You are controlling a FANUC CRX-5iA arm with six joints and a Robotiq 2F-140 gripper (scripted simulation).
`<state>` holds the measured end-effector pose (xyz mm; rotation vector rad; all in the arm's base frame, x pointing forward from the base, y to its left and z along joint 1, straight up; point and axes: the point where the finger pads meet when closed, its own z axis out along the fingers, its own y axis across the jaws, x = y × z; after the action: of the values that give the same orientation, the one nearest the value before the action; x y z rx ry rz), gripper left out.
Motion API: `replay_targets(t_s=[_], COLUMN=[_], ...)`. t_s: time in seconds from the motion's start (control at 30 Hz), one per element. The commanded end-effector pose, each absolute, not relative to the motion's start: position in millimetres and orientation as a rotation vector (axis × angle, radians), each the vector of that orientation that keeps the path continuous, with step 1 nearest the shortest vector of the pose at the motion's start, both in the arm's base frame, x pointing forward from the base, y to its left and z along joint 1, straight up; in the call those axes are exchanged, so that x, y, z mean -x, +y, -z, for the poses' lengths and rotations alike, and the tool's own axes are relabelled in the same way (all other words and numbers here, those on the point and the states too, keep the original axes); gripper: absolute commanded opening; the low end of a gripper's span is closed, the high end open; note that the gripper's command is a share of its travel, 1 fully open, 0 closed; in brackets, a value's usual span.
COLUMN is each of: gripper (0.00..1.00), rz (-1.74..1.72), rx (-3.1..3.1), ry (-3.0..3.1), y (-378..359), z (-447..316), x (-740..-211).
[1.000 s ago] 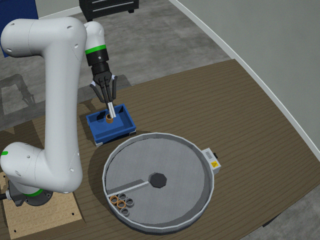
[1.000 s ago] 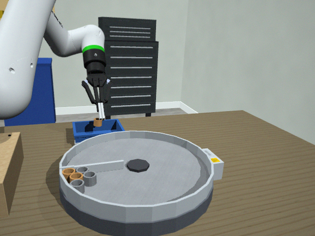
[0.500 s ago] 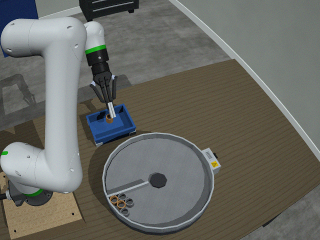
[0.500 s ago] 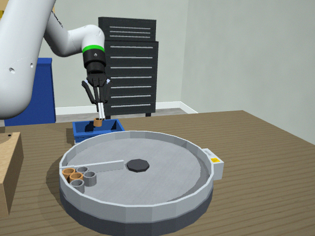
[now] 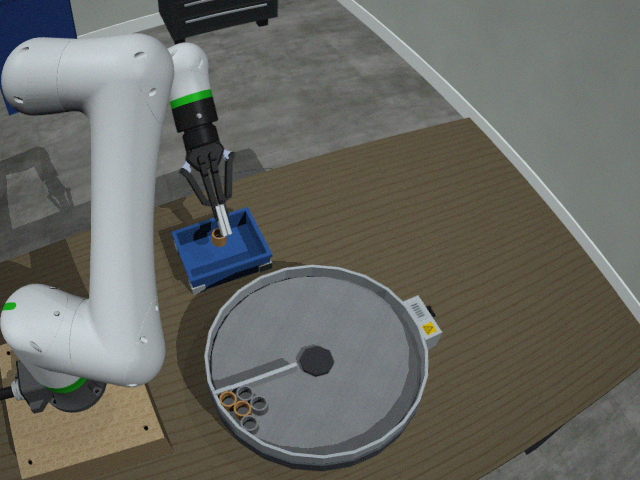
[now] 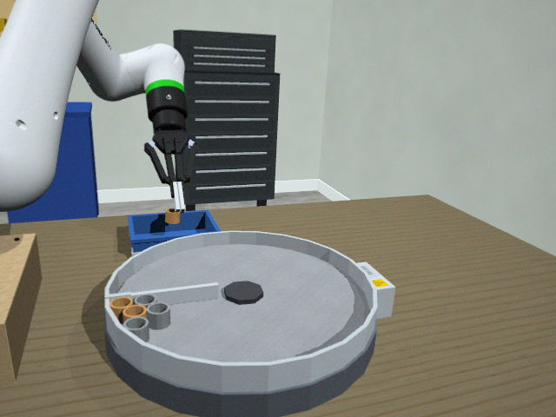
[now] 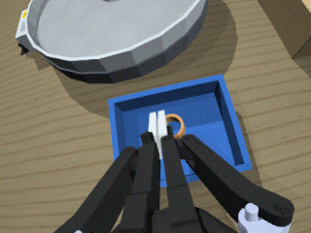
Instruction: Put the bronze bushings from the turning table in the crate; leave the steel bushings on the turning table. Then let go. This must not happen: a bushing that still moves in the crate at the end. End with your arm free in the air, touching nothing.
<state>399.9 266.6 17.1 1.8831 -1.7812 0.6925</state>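
Over the blue crate (image 5: 230, 273) (image 6: 155, 238) (image 7: 238, 131) | end effector (image 5: 225, 232) (image 6: 179, 208) (image 7: 158, 120): nearly closed | pinching one bronze bushing (image 5: 219, 241) (image 6: 172, 217) (image 7: 183, 127) by its wall

From the earlier pictures to now, no visible change; everything shown matches.
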Motion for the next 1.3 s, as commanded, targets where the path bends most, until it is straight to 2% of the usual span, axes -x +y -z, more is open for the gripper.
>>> replay_targets(t_s=[0.0, 1.27], gripper=[0.0, 0.0], rz=[-0.693, -0.693], rx=[-1.883, -1.883], ry=[-1.782, -1.782], y=[266.7, 266.8], z=[-16.6, 23.9], x=[-400.0, -400.3])
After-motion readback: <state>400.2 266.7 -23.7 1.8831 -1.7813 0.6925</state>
